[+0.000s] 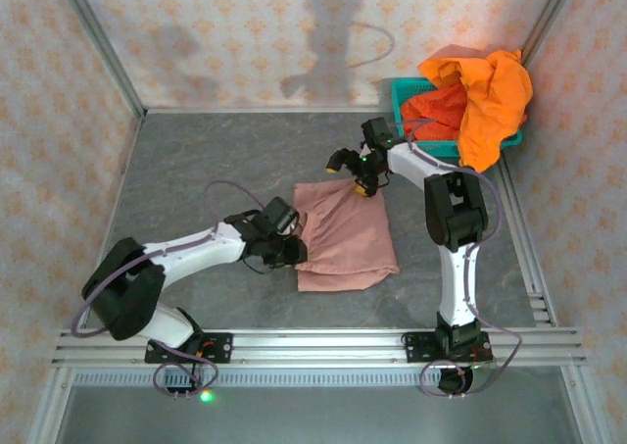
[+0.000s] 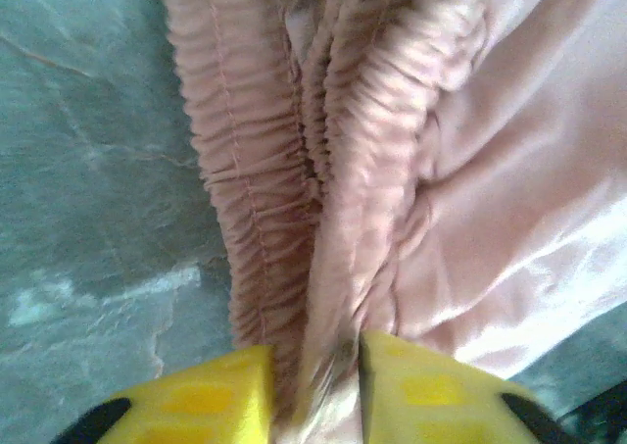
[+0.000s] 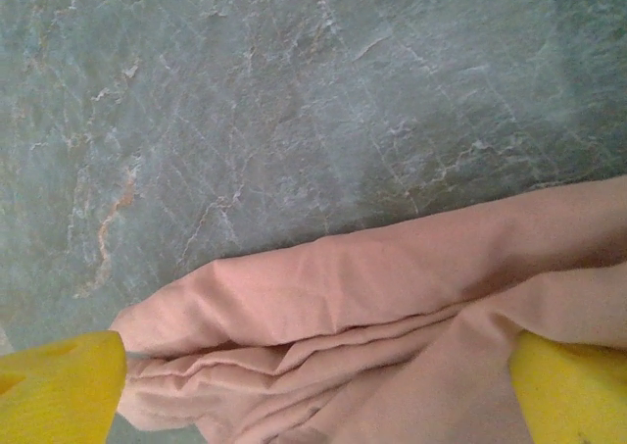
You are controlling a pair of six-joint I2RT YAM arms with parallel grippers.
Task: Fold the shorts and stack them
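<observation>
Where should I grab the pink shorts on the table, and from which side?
Probably the gathered waistband of the pink shorts, coming from their left edge, low along the table. There the cloth bunches into thick ridges that are easy to pinch; the rest has loose creases and folds. The left gripper sits there, a fold between its fingers.

You've got a gray marbled table with 2 things right on it: the pink shorts flat near the middle, and a teal basket at the far right corner.
</observation>
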